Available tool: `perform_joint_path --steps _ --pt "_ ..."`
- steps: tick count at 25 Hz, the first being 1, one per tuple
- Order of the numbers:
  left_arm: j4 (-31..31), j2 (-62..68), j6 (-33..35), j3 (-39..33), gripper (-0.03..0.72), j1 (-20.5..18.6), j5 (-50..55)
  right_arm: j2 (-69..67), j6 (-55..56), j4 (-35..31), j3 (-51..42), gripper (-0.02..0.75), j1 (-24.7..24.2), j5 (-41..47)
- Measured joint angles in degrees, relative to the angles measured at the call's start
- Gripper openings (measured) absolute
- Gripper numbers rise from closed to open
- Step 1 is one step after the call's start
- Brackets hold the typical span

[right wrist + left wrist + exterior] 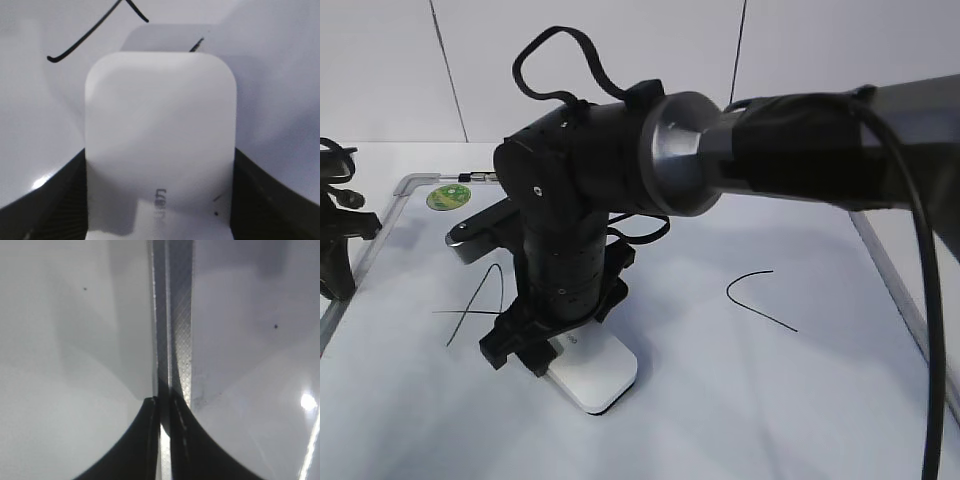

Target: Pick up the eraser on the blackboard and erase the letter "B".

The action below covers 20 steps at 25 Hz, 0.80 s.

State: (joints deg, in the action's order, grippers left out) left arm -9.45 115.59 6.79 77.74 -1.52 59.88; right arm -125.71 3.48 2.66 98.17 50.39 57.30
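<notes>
The white eraser (pixel 592 375) lies flat on the blackboard (pixel 740 400), a white board with a grey frame. My right gripper (pixel 525 345) reaches across from the right and is shut on the eraser's far end. In the right wrist view the eraser (pixel 160 135) fills the space between the fingers (pixel 160 220). Thin black strokes (pixel 90 37) lie just beyond it; I cannot tell which letter they belong to. The letter A (pixel 470 300) is to the left and the letter C (pixel 758 296) to the right. No letter B shows; my right arm covers the board between them. My left gripper (pixel 164 440) is shut and empty.
A green sticker (pixel 448 196) is at the board's far left corner. A black-and-silver marker (pixel 470 232) lies beside it, partly behind my right arm. My left arm (pixel 335 240) rests at the board's left edge, over the grey frame (pixel 175 330).
</notes>
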Motion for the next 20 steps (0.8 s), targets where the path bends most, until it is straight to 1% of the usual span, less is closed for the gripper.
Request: perform_joint_path --steps 5,8,16,20 --pt "0.0 0.0 0.0 0.0 0.016 0.0 0.0 -0.6 3.5 2.8 0.5 0.553 0.0 0.7" --pt "-0.1 0.0 0.0 0.0 0.016 0.0 -0.1 -0.9 6.1 3.4 1.0 0.553 -0.6 0.7" --pt "-0.2 0.0 0.0 0.0 0.016 0.0 -0.2 -3.3 8.7 3.7 5.7 0.553 -6.9 0.4" --pt "-0.3 0.0 0.1 0.0 0.016 0.0 -0.4 -3.6 8.9 3.9 6.3 0.553 -7.7 0.7"
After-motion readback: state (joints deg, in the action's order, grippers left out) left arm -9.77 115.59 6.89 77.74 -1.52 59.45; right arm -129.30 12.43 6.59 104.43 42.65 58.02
